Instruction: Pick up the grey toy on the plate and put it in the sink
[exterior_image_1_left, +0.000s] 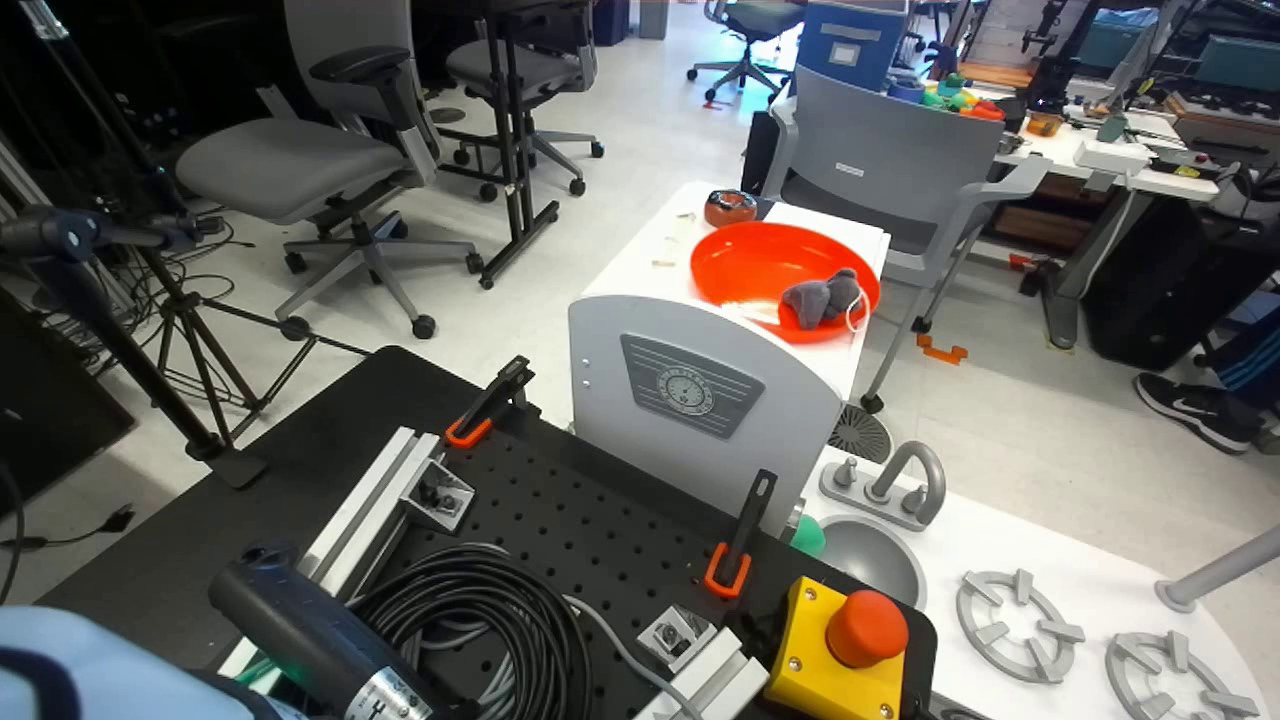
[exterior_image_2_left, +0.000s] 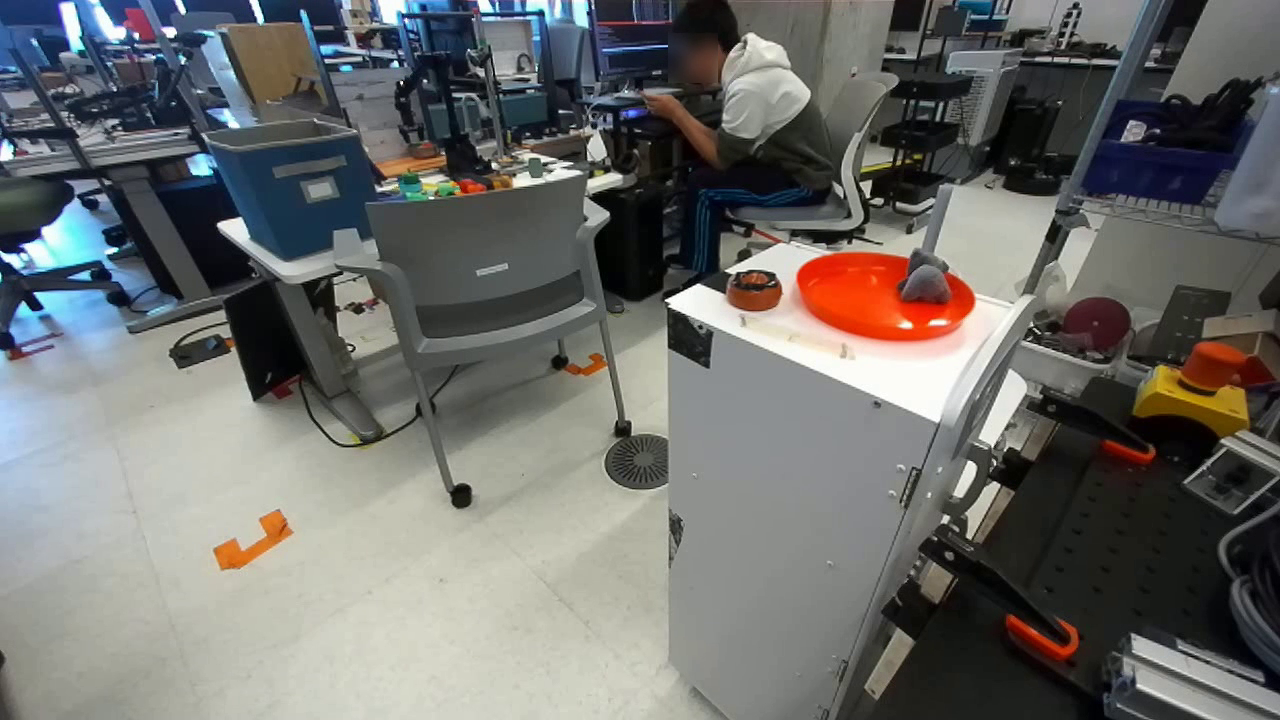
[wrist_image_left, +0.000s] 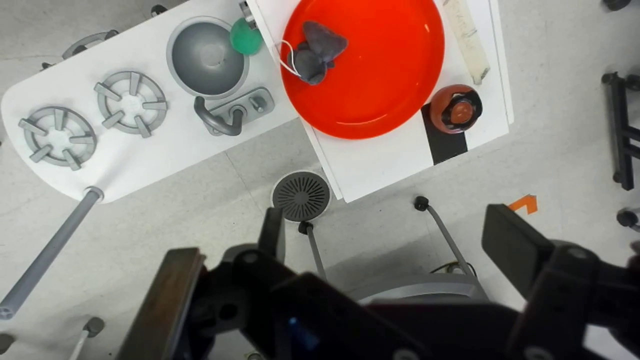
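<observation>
Gripper (wrist_image_left: 387, 232) spread wide, wrist view only, grey toy (wrist_image_left: 322, 45) on plate (wrist_image_left: 382, 65)

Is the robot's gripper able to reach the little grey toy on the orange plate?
Probably yes, after moving across: the gripper is open and empty, and the grey toy lies uncovered on the orange plate, nothing seen between them.

Grey chair (exterior_image_2_left: 480, 260), blue bin (exterior_image_2_left: 300, 195) on white table (exterior_image_2_left: 328, 263), seated person (exterior_image_2_left: 765, 110), floor grate (wrist_image_left: 301, 196)
</observation>
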